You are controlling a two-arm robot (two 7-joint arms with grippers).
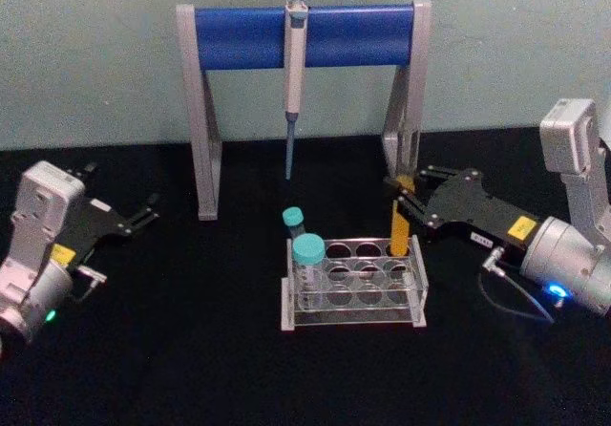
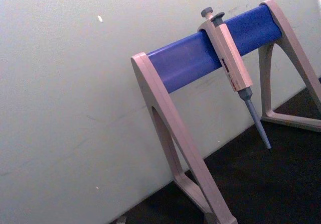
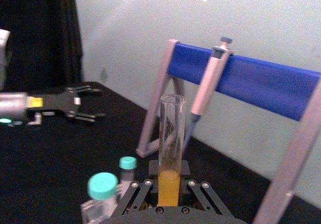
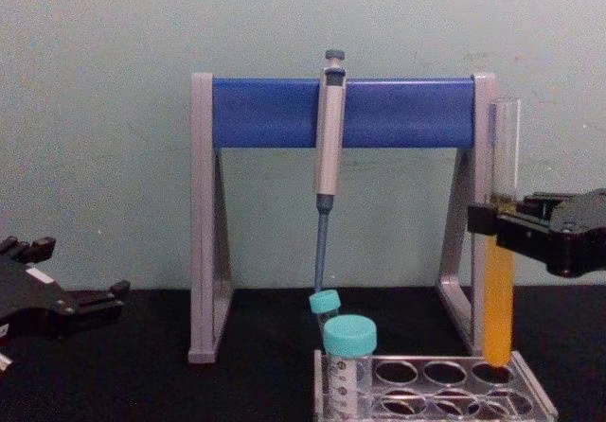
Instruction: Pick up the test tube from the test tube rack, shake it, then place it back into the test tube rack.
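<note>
Test tube (image 1: 398,233) stands upright at the rear-right corner hole of the test tube rack (image 1: 353,323). Its foot is at or just inside the hole; can't tell if it's clear of the top plate. Right gripper (image 1: 401,199) reaches in from the right, jaws closed on the tube approx mid-height, about at the liquid line, one each side of the glass. Left gripper (image 1: 146,212) is parked far left over the table (image 1: 191,359), jaws spread, nothing in them

Handling, my read: thin clear glass, light, stiff, smooth, so slippery & fragile. Too much squeeze may crack it, too little & it slides. No cap, & orange-yellow liquid fills approx the lower half, so the shake wants short gentle strokes w/ the tube near vertical, else it spills. Mid-height hold looks sensible: above the rack plate, below the open mouth, close to the liquid's weight

Around it: two teal-capped vials on the rack's left side, large vial (image 1: 307,250) in front & small vial (image 1: 293,218) behind it, both well apart from the tube. Right leg of the pipette stand (image 1: 406,120) is just behind tube & gripper, w/ its blue bar across the top. Pipette (image 1: 293,82) hangs mid-bar, tip down behind the rack. Likely risk: swinging backward hits that leg, so lift straight up & shake forward of the stand. Putting it back needs the foot lined up w/ a narrow hole
</note>
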